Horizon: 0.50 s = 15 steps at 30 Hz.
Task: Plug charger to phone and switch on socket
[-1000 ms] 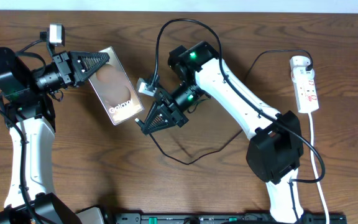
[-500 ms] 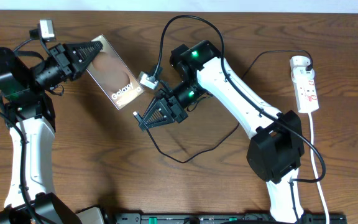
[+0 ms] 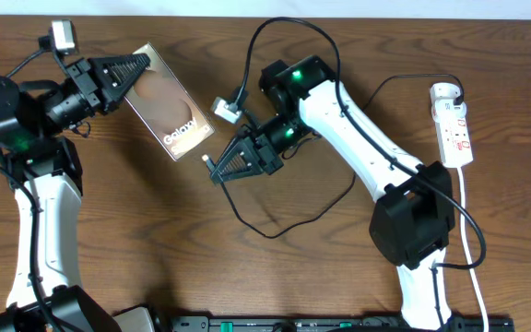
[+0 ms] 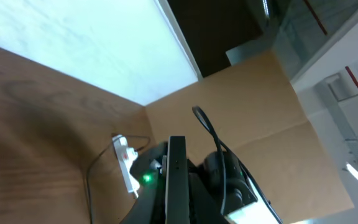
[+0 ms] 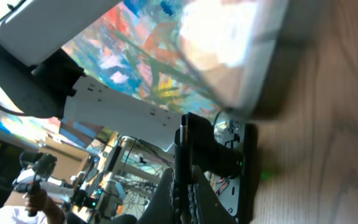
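Upper left: the left gripper [image 3: 136, 66] is clamped on the phone [image 3: 175, 115], presenting its lower end toward centre frame. Centre: the right gripper [image 3: 218, 170] pinches the charger [image 3: 279, 237] near its plug, aimed at that end, apparently for insertion. Far right: the socket [image 3: 453, 124] lies well apart.

A dark brown wood-grain table [image 3: 155, 235] fills the overhead view. Along its near edge runs a black bar with small green markings [image 3: 339, 325]. Beyond its far edge shows a pale strip of wall [image 3: 385, 7]. In the left wrist view, a tan cardboard panel [image 4: 253, 106] stands at the table's edge, beside a large white surface [image 4: 61, 37].
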### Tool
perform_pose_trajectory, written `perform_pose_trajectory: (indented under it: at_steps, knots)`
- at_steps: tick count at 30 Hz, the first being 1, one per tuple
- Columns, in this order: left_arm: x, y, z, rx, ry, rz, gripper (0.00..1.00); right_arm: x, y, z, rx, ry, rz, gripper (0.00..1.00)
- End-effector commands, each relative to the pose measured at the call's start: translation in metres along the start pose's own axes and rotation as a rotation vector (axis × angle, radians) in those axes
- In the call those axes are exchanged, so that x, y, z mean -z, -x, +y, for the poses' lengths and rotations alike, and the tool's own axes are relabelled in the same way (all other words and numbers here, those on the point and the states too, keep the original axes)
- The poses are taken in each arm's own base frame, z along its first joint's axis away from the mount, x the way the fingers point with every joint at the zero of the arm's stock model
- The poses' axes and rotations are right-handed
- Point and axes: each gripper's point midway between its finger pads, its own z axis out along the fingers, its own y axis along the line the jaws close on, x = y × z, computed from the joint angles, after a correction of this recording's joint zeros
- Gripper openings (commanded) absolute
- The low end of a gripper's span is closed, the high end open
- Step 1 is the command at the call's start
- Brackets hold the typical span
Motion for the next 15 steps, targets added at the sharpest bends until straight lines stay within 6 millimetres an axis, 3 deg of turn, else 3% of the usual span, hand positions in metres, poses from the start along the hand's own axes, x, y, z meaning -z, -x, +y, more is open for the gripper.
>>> perform_pose_trajectory:
  at_steps: [1,15]
  knots:
    - [-0.0008,-0.0040,-0.0077,0.010,-0.016,0.033,0.07,0.0115,0.0065,0.0008,-0.007,0.005,-0.048,0.02]
    - [-0.0093,-0.0058,-0.0094,0.010,-0.021,0.030,0.07,0.0080,0.0091,0.0030,0.012,0.022,-0.055,0.02]
